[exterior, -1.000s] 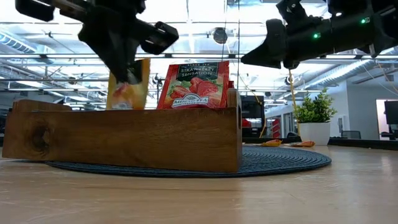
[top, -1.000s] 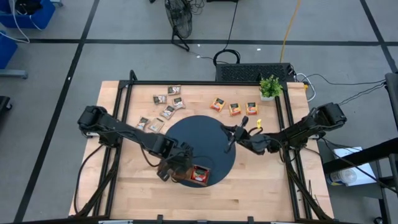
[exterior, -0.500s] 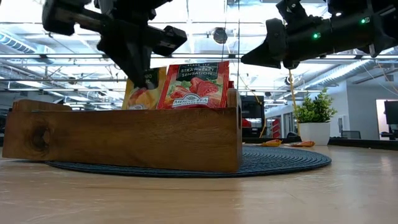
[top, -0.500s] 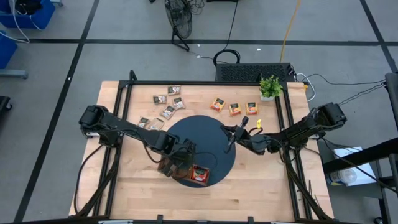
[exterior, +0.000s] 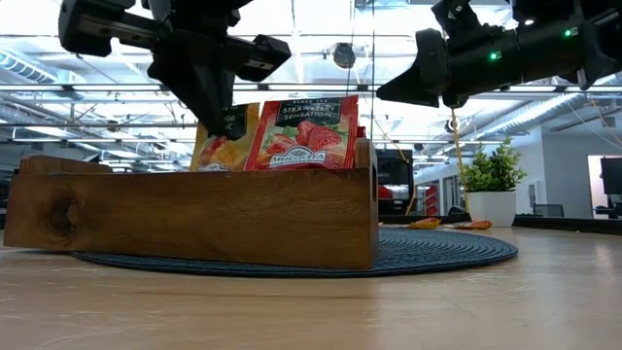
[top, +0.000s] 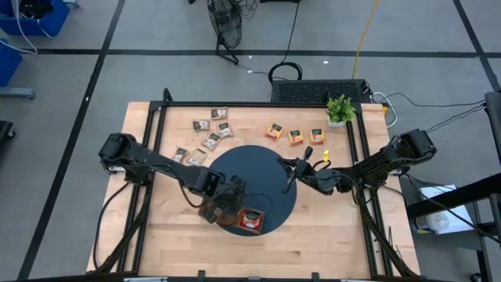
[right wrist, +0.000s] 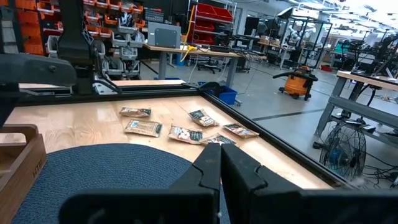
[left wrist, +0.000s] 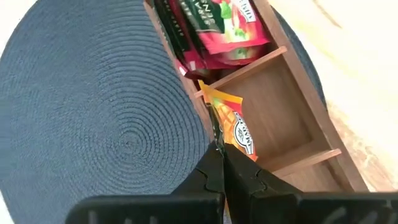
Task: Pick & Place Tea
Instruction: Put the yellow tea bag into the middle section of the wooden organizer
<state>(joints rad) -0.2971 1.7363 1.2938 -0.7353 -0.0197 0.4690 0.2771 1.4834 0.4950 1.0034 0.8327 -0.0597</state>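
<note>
At lower centre of the high view, the left gripper (left wrist: 219, 163) is pinched on a flat orange tea sachet (left wrist: 235, 126), now lowered beside the red sachets (exterior: 303, 134) in the long wooden tray (exterior: 194, 216). The right gripper (top: 291, 174), pressed together, is unmoved at centre right.

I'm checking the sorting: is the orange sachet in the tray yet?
Partly in: the left gripper holds the orange sachet upright, its lower end inside the wooden tray, middle compartment.
</note>
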